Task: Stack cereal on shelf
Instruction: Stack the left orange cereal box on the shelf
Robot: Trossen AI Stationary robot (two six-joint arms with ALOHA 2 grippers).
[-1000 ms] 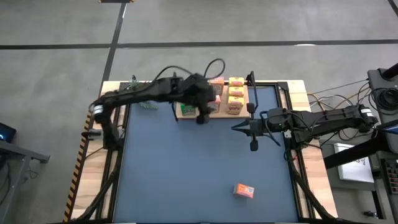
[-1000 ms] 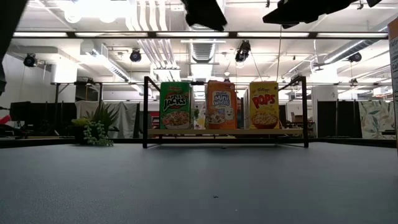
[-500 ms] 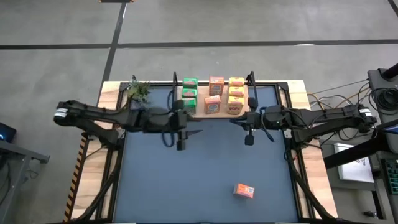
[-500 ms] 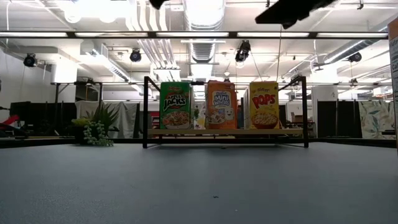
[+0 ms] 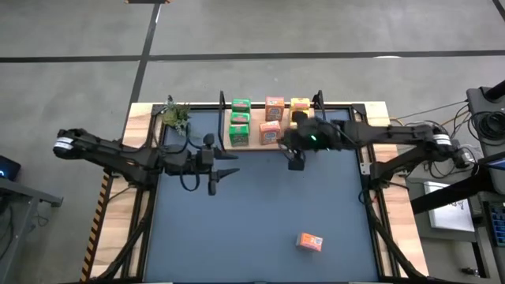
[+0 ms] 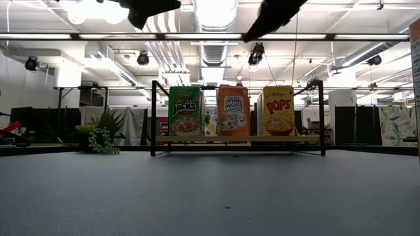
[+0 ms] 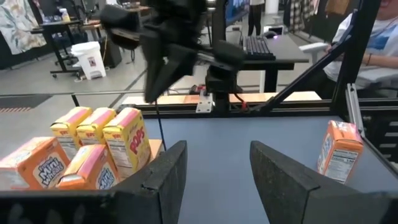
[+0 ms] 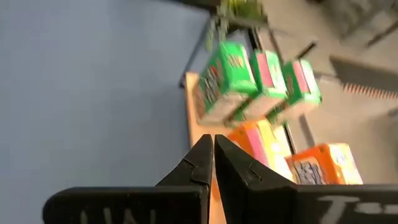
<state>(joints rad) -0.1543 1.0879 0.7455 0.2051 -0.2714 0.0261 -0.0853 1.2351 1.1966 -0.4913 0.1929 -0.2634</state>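
Several small cereal boxes stand on the light-wood shelf (image 5: 251, 143) at the table's far edge: green (image 5: 239, 120), pink-orange (image 5: 272, 125) and yellow (image 5: 300, 104). In the low view the front row is green (image 6: 186, 111), orange (image 6: 233, 110) and yellow (image 6: 279, 110). One orange box (image 5: 310, 242) lies alone on the blue mat near the table's near edge. My left gripper (image 5: 230, 163) is open and empty above the mat, left of the shelf's near side. My right gripper (image 5: 284, 142) is shut and empty, above the shelf's near edge, and hides some yellow boxes.
A green plastic plant (image 5: 175, 115) stands at the far left corner. Black upright posts (image 6: 153, 118) mark the shelf's ends. The blue mat (image 5: 260, 213) lies bare between the shelf and the lone box. The right arm (image 7: 168, 37) shows across the left wrist view.
My left gripper has drawn back from above the shelf toward the table's left and near edges and now hangs over the mat. My right gripper has gone toward the far left, from over the mat to the shelf's near edge. The boxes have kept still.
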